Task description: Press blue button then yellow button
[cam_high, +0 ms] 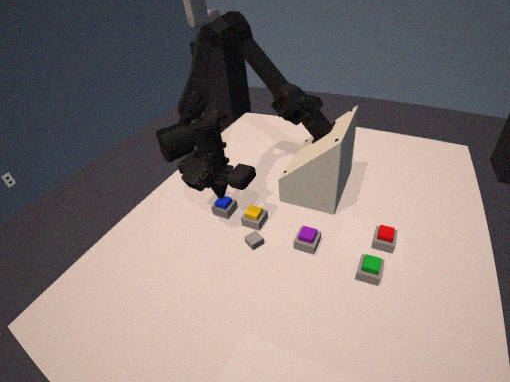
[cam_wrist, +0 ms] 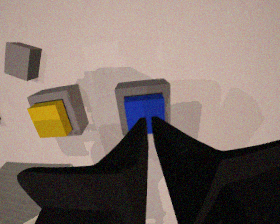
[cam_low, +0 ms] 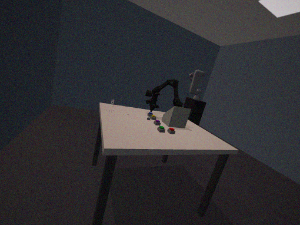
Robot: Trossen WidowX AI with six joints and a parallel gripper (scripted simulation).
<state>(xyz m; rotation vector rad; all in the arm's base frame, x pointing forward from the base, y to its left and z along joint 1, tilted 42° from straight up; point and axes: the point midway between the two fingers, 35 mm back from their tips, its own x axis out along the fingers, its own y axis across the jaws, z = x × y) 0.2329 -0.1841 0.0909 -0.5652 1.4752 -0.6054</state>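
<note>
The blue button (cam_high: 223,202) (cam_low: 150,113) (cam_wrist: 144,107) sits in a grey housing, its cap standing proud. My gripper (cam_high: 221,195) (cam_low: 151,111) (cam_wrist: 148,122) is shut and empty, pointing down, with its fingertips right over the near part of the blue cap. Whether they touch the cap I cannot tell. The yellow button (cam_high: 254,212) (cam_low: 153,116) (cam_wrist: 49,119) stands beside the blue one, its cap raised; in the wrist view it is left of the fingertips.
A small grey block (cam_high: 254,240) (cam_low: 149,118) (cam_wrist: 22,61) lies near the yellow button. Purple (cam_high: 307,234) (cam_low: 157,121), red (cam_high: 386,233) (cam_low: 172,129) and green (cam_high: 372,264) (cam_low: 161,127) buttons stand farther along. A large grey wedge-shaped box (cam_high: 312,184) (cam_low: 177,117) stands beside the arm's base.
</note>
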